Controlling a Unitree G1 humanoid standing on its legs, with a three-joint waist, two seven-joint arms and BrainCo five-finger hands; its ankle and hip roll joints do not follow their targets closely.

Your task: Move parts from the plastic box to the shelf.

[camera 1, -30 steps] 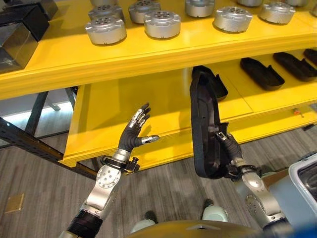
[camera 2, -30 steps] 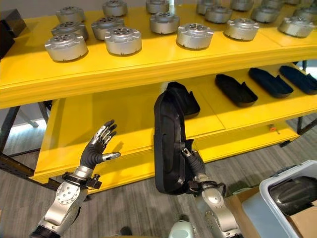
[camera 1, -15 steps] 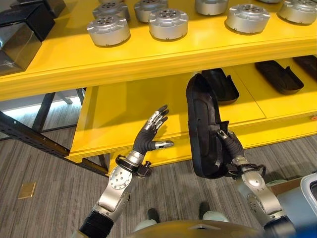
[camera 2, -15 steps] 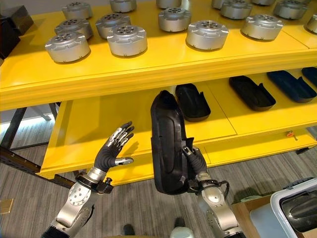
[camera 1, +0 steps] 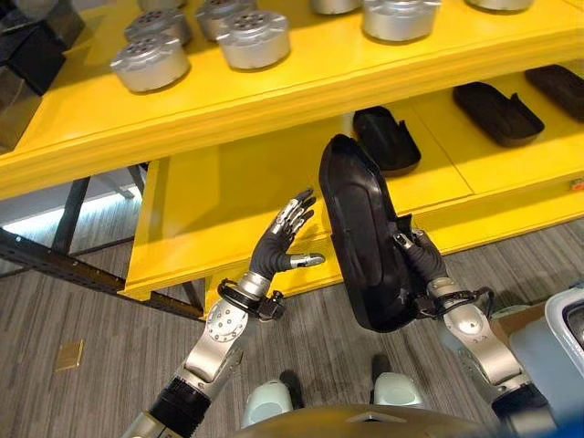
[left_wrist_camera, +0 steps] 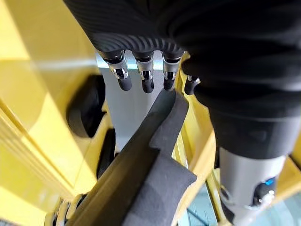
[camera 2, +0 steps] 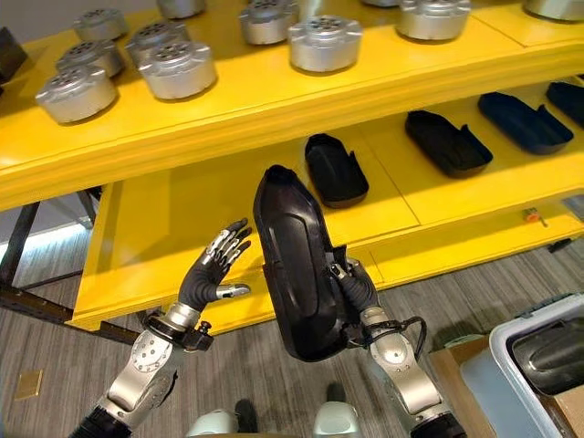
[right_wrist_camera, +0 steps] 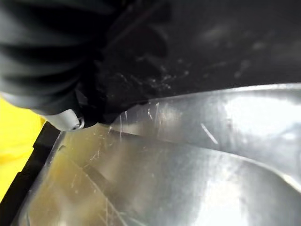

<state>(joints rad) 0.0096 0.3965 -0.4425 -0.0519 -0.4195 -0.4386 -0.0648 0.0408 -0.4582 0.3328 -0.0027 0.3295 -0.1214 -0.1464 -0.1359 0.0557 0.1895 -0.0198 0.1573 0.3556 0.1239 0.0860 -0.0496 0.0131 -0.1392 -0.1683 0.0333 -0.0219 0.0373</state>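
A yellow two-tier shelf (camera 2: 274,105) is seen. On its upper board, round silver metal parts (camera 2: 326,42) are set in rows. On its lower board, long black plastic shell parts (camera 2: 335,170) are laid side by side, apart from one another.

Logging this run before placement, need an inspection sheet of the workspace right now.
Surface: yellow shelf, lower level bare at its left.
Job's things: long black shell part held on end in front of the lower level; four like parts lie there; plastic box at lower right.
Clutter: silver round housings on the upper level.
Hands: right hand grips the part; left hand open beside it.
Cables: nothing seen.
Surroundings: grey striped floor.
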